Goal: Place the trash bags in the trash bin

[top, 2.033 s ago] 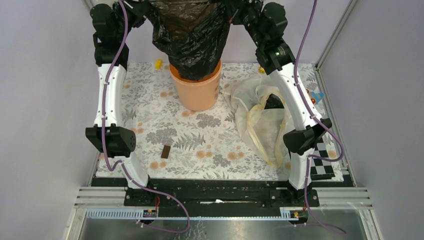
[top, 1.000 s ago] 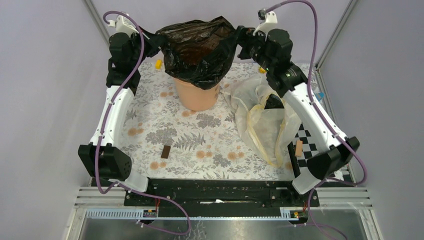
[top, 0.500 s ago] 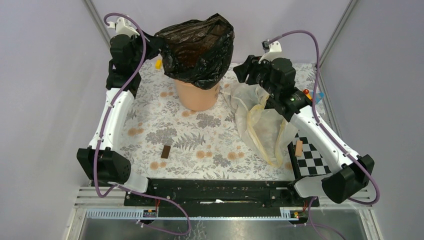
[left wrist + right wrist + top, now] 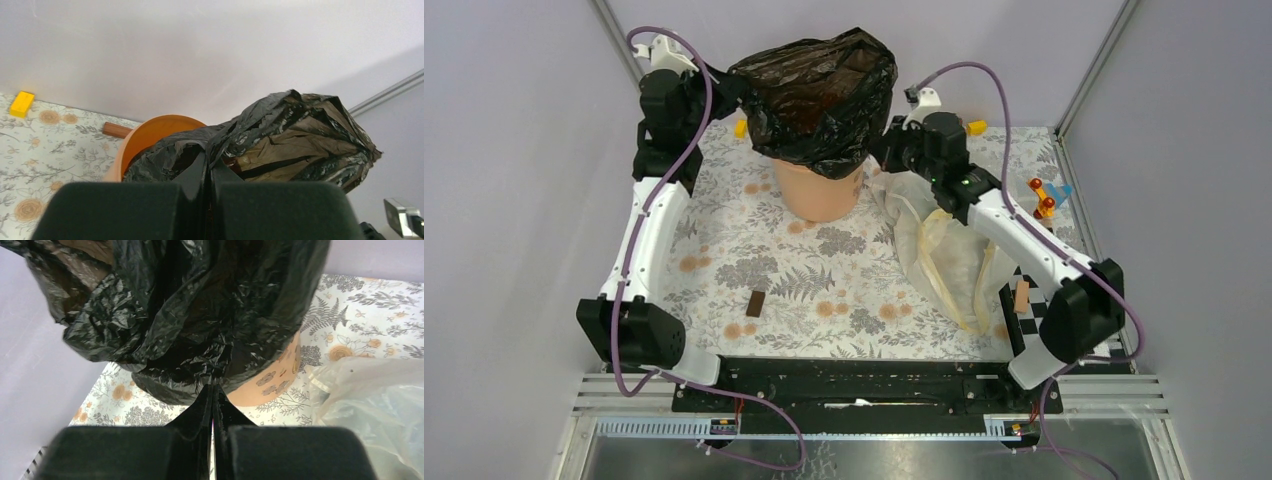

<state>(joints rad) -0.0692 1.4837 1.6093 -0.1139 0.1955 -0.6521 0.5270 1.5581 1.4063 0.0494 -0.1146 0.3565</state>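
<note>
A black trash bag (image 4: 819, 90) is draped over the top of the peach-orange trash bin (image 4: 817, 196) and stands puffed up above it. My left gripper (image 4: 726, 86) is shut on the bag's upper left edge; the film bunches into its tips (image 4: 209, 156) beside the bin's rim (image 4: 145, 134). At the bag's lower right hem my right gripper (image 4: 886, 150) is shut, with the black film gathered at its tips (image 4: 215, 382) in front of the bin's wall (image 4: 272, 381). A translucent whitish trash bag (image 4: 949, 240) lies crumpled on the mat under the right arm.
On the flowered mat lie a small brown block (image 4: 756, 302), yellow blocks (image 4: 741, 128) (image 4: 975, 127) and a red-and-blue toy (image 4: 1044, 195). A checkered board (image 4: 1054, 305) with a wooden piece (image 4: 1022, 296) sits at the right. A brown rod (image 4: 117, 130) lies behind the bin.
My right gripper let go of the bag's top rim, swung out, came down to the left and shut at the bag's lower right hem. The left gripper kept its hold.
</note>
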